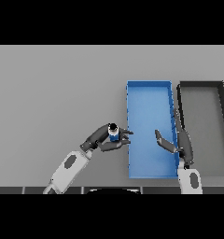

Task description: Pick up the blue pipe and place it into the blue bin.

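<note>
The blue pipe [114, 133] is a short blue cylinder with a dark top, held upright in my left hand [106, 139], whose fingers and thumb curl round it. It hangs just left of the blue bin's [148, 85] left wall, near the bin's lower half. The bin is a long blue rectangular tray with nothing in it. My right hand [181, 142] hovers over the bin's right wall with its fingers straight and the thumb spread toward the bin's inside; it holds nothing.
A dark grey bin [201, 84] stands directly right of the blue bin, side by side with it. The grey table [58, 93] stretches to the left and behind.
</note>
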